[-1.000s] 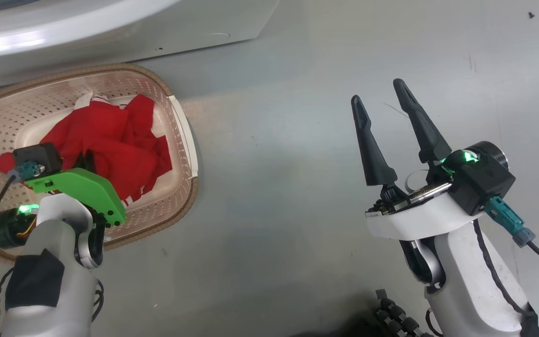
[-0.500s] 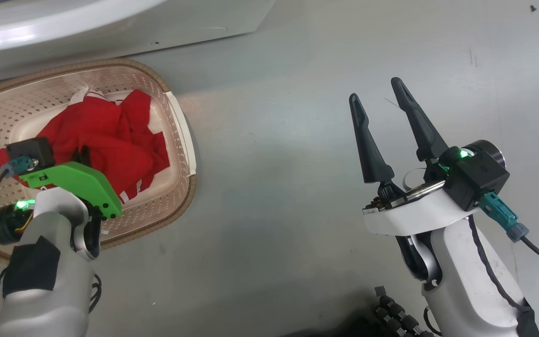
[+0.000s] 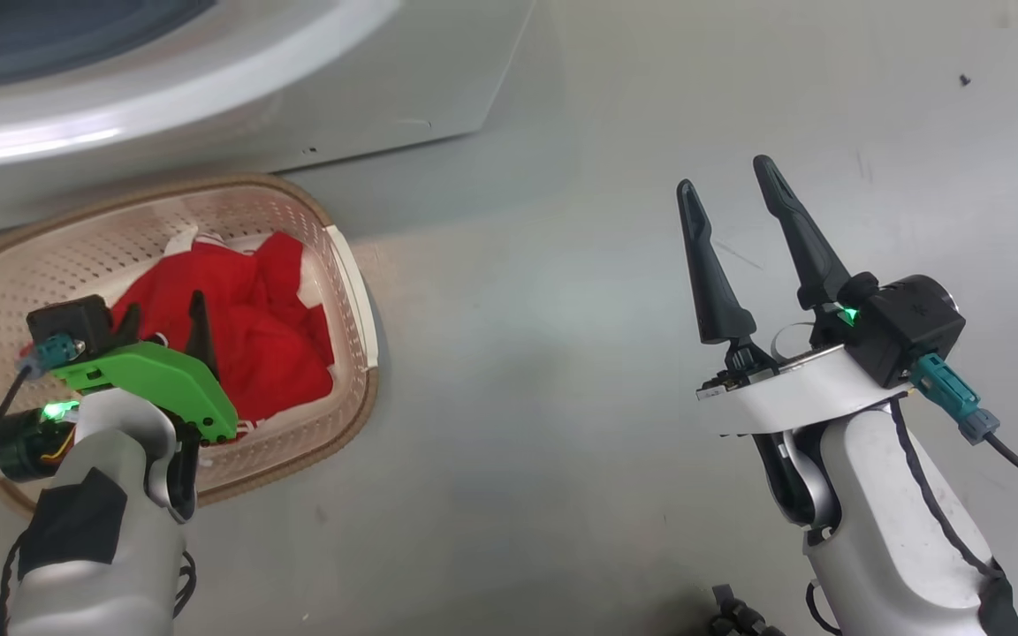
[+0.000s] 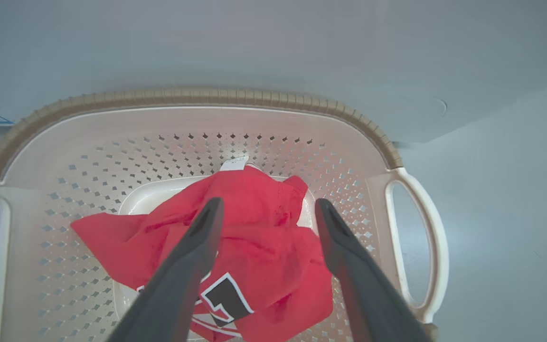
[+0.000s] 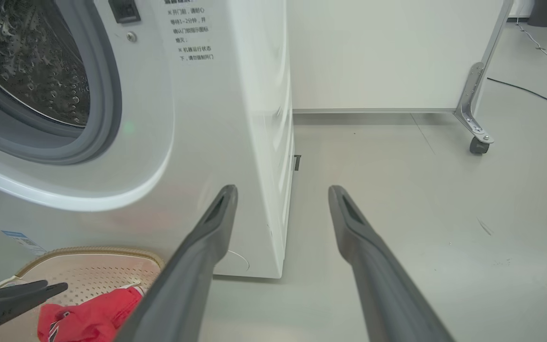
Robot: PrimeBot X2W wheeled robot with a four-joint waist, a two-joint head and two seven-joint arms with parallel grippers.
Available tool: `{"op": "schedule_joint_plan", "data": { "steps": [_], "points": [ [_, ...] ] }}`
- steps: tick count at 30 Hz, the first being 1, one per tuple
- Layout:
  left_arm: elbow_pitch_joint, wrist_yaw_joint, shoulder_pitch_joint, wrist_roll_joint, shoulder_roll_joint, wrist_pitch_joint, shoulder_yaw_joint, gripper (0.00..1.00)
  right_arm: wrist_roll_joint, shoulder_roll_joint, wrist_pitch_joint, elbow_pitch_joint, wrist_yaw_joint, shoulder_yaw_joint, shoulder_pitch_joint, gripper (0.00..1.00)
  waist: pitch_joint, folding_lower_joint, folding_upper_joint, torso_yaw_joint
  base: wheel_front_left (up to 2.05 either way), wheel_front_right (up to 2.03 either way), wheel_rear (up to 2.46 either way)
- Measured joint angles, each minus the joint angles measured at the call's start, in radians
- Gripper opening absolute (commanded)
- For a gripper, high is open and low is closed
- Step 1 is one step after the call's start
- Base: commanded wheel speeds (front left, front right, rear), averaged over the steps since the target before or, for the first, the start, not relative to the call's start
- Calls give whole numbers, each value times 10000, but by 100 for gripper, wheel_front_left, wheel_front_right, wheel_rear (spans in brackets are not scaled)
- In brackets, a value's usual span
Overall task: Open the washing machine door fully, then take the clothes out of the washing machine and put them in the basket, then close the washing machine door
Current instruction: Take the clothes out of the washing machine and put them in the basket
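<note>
As the left hand [image 4: 268, 204] hovers (spread wide), clothes [image 4: 264, 256] lie beneath.

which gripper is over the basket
The left gripper, open above the red clothes in the basket; the right gripper, also open, is over the floor.

Left fingers [image 4: 183, 275] apart; right fingers [image 3: 710, 274] apart.

A smooth grey floor [image 3: 562, 397], faintly scuffed, carries a white washer [image 5: 235, 95], with a cream basket [image 3: 49, 265] set just in front of its base. Behind, a white panel [image 5: 387, 52] stands on a castered metal leg [image 5: 477, 137], and a dark cable [image 5: 530, 92] trails across the floor nearby.
</note>
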Motion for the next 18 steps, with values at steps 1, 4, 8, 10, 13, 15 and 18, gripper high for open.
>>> {"op": "schedule_joint_plan", "data": {
  "steps": [1,4,8,10,13,15,18],
  "points": [
    [4,-58,9,0,-2,-140,-4,100,-12,0,0,42,0,-40,10,100,-121,0,0,8,0,0,0],
    [-2,-282,83,10,-10,-583,-59,100,-58,0,0,148,0,-213,121,100,-505,0,0,45,0,0,0],
    [-90,-545,250,29,-56,-1202,-198,100,-215,4,0,339,-2,-435,384,100,-1037,0,0,134,0,0,0],
    [-213,-606,331,182,-81,-1310,-282,100,-293,2,0,437,-31,-554,548,100,-1303,0,0,195,0,0,0],
    [-516,-617,460,305,-121,-1390,-299,100,-328,4,0,568,-75,-685,789,100,-1711,0,0,308,0,0,0],
    [-754,-617,558,305,-148,-1398,-286,100,-393,4,0,667,-75,-782,949,100,-1985,0,0,393,0,0,0],
    [-1170,-679,754,324,-209,-1438,-295,100,-395,2,0,763,-75,-918,1204,100,-2397,0,0,535,0,0,0]
  ]
}}
